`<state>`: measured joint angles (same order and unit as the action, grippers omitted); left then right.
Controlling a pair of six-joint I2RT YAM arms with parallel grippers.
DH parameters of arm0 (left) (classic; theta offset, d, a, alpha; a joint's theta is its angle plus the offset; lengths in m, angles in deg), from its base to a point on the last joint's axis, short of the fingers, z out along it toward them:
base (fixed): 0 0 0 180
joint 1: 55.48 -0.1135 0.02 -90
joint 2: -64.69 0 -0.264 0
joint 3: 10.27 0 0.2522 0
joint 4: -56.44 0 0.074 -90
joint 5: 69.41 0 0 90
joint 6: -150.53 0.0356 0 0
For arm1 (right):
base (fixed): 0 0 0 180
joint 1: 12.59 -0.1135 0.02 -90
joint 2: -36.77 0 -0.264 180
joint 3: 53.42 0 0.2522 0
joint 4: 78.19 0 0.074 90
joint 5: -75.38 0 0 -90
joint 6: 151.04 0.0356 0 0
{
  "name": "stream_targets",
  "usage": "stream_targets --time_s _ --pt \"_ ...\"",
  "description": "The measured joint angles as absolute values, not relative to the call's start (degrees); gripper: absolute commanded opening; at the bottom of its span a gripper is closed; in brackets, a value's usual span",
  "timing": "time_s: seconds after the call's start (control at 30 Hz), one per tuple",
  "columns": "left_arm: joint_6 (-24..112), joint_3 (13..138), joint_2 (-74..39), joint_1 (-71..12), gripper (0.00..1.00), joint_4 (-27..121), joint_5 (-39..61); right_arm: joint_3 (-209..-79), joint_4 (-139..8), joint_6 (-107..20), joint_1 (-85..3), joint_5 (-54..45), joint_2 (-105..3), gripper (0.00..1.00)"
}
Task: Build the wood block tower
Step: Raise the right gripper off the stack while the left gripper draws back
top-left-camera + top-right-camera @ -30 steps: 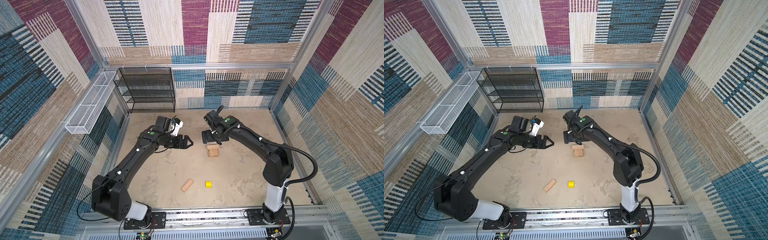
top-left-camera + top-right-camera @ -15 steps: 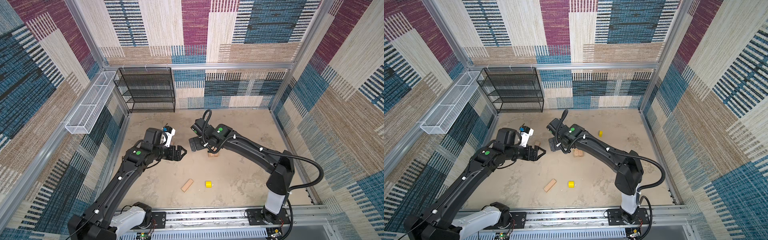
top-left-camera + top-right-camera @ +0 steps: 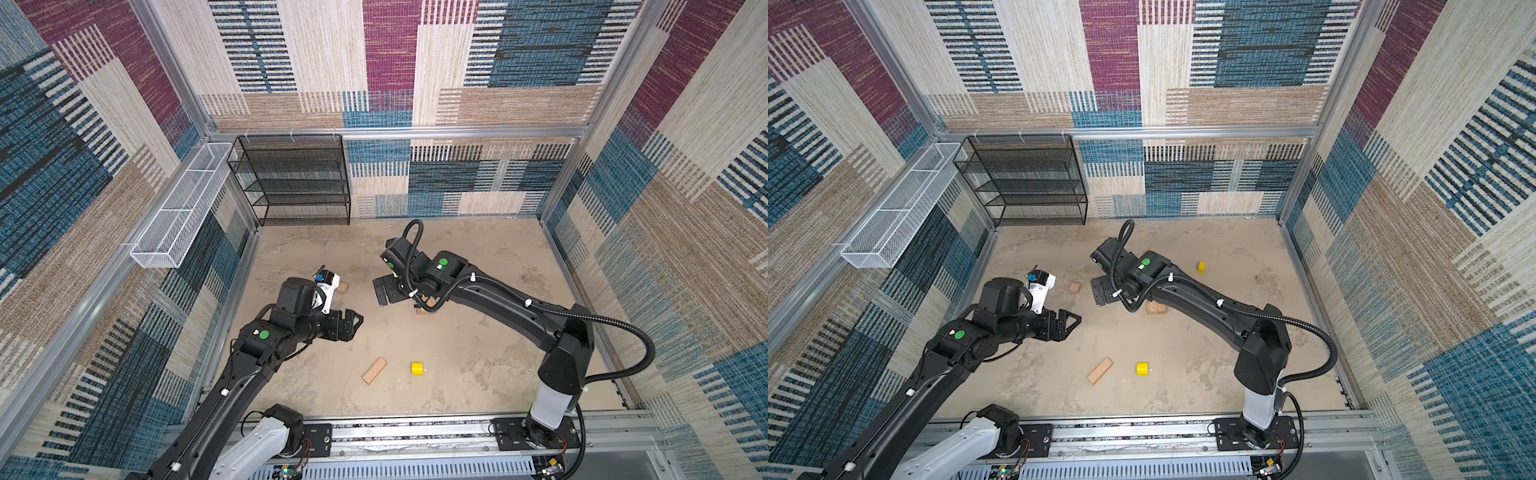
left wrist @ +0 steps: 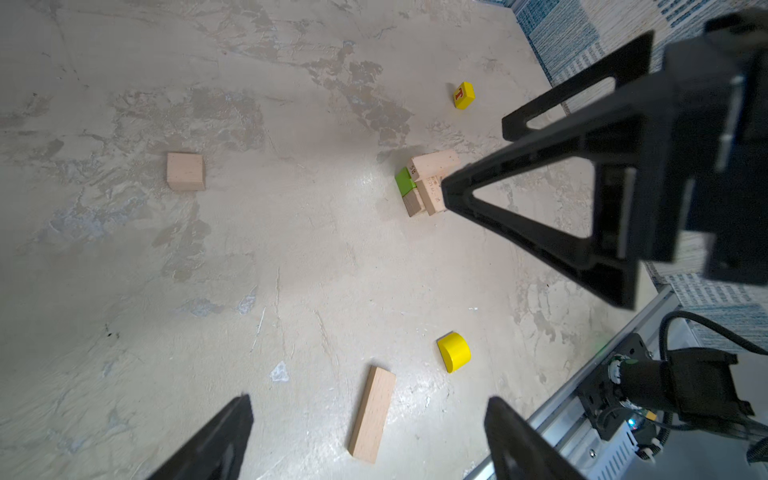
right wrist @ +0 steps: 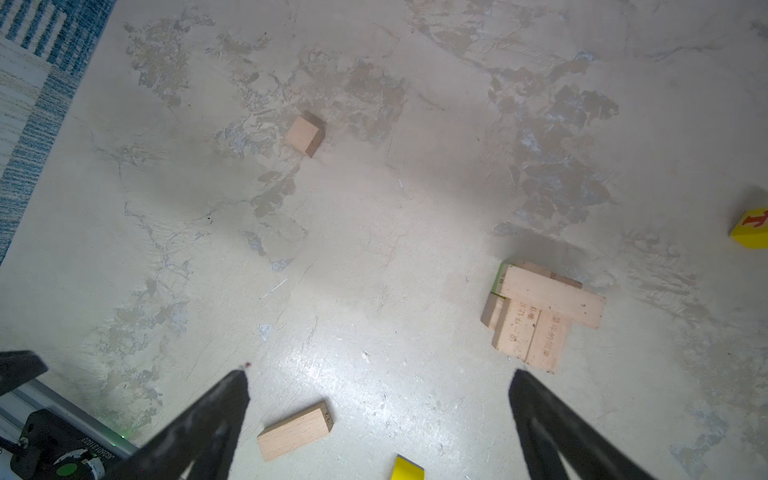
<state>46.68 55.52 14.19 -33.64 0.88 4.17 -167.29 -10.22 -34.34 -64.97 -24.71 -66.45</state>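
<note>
Left end effector [image 3: 1069, 322]: It was opened wide and held nothing. It hung above the tabletop [image 3: 478, 374] with the loose plank in view between its fingers [image 4: 224, 436].
Right end effector [image 3: 384, 293]: It was spread fully apart and empty. It was poised above the tabletop beside the tower, not touching it.
Tower [image 5: 540, 316]: This was a low, partial stack near the middle of the tabletop. In both top views it was largely covered by the right arm's wrist.
Tower layers: Two tan planks with printed marks lay side by side, and one tan plank [image 5: 552, 299] lay crosswise over them. A lime-green brick [image 4: 404, 181] and a darker tan piece showed at the lower edge.
Tan cube [image 4: 185, 171]: It sat alone on the tabletop, well apart from the tower and towards the left arm's side.
Loose plank [image 3: 374, 370]: It lay flat and at an angle on the front part of the tabletop, clear of both arms.
Yellow half-round piece [image 3: 417, 368]: It was just beside the loose plank and apart from it.
Yellow cube [image 3: 1201, 267]: It had a red letter on one face. It stood by itself behind the right arm, towards the back of the tabletop, and showed in only one top view.
Black wire rack [image 3: 299, 178]: It stood against the back wall.
White wire basket [image 3: 178, 212]: It hung on the left wall rail.
</note>
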Motion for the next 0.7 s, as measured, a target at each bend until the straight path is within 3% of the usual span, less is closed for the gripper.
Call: stream_targets --time_s 0.7 --pt "45.92 52.07 16.68 -32.44 0.92 -0.17 -2.24 -165.52 -7.35 -29.68 -71.09 -24.14 -69.29 1.0"
